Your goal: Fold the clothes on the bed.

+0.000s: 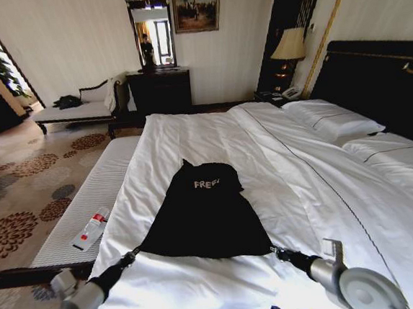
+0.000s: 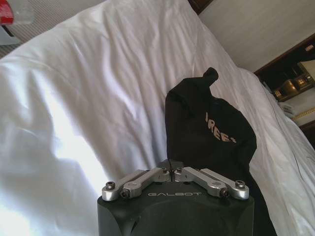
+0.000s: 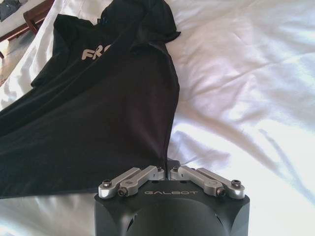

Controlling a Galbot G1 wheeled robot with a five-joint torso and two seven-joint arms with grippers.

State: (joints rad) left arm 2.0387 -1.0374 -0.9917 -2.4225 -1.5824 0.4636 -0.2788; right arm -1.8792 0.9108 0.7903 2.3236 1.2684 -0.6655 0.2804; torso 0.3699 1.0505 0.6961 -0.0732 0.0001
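From the head camera, the black top (image 1: 205, 216) lies rumpled on the bed (image 1: 296, 183), near its foot, with the left gripper (image 1: 132, 257) and right gripper (image 1: 275, 250) at its two bottom corners. Left wrist view – fingers pressed together, pinching the hem. Right wrist view – same story, clamped on that corner.

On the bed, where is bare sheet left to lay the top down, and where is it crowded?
Bare sheet lies between the black top and the pillows, and beyond the collar toward the far edge of the bed. The near hem is crowded: left gripper and right gripper each pinch a corner.
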